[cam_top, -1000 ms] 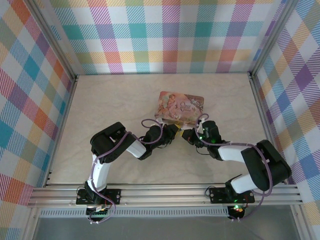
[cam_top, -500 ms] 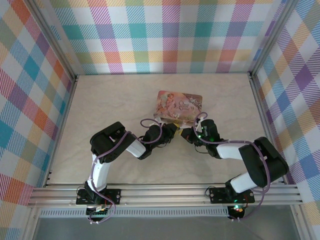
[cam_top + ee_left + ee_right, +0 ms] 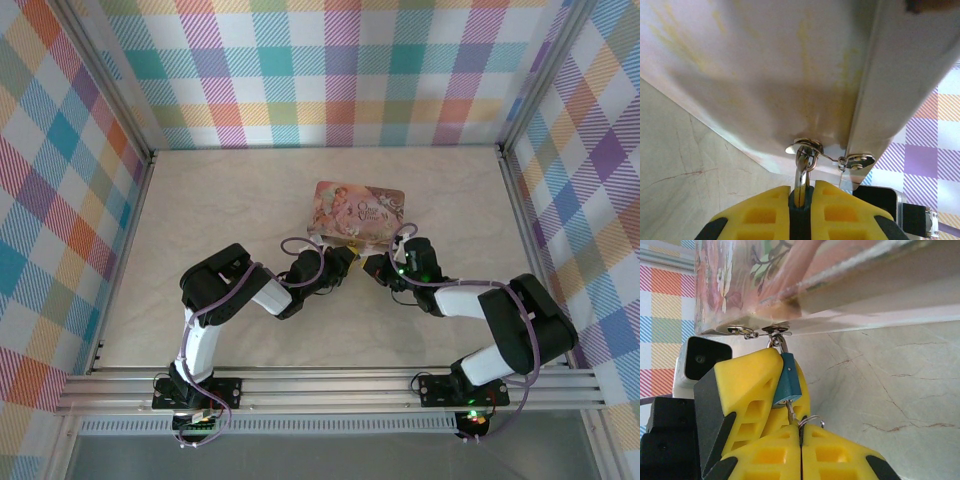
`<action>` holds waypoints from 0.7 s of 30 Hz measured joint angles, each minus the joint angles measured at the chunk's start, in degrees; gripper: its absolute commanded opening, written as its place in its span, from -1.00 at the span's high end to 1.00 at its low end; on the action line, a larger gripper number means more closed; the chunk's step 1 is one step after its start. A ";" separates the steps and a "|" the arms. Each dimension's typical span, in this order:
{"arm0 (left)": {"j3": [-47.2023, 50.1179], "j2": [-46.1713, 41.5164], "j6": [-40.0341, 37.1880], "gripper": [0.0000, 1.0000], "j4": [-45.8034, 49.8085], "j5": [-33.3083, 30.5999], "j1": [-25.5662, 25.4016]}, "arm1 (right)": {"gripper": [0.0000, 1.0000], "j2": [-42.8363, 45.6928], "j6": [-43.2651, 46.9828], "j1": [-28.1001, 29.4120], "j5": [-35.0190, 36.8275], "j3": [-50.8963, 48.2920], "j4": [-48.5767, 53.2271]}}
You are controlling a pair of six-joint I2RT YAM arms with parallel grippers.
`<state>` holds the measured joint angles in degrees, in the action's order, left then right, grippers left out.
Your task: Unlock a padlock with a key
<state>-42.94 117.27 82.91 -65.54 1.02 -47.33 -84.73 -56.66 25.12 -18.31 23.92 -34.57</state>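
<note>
Just above your right pincer [image 3: 800,432]: small blue padlock [image 3: 786,382], blocky body, silver shackle hooked through hasp ring of glossy pink box [image 3: 360,210]. Right pincer pinches thin steel key [image 3: 791,412], tip at padlock's base. Left pincer [image 3: 802,192], ribbed yellow fingers, clamps padlock. Box lid closed. Nothing shifted since half second ago.

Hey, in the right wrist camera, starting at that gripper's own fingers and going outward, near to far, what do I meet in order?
right gripper → key pinched between its fingers → blue padlock → metal latch loop → pink box
</note>
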 measured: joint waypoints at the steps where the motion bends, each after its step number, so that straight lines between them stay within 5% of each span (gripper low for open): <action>1: 0.00 0.00 0.02 1.00 0.00 0.00 0.00 | 0.84 -0.11 -0.11 -0.04 -0.17 0.00 -0.11; 21: -0.28 0.00 0.13 1.00 0.37 -0.50 0.24 | 0.82 -2.86 -1.40 0.42 0.20 1.64 -2.23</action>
<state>-43.22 117.27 83.05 -65.17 0.51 -47.09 -87.59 -58.06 25.54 -18.11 25.56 -36.80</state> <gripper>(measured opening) 0.115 0.090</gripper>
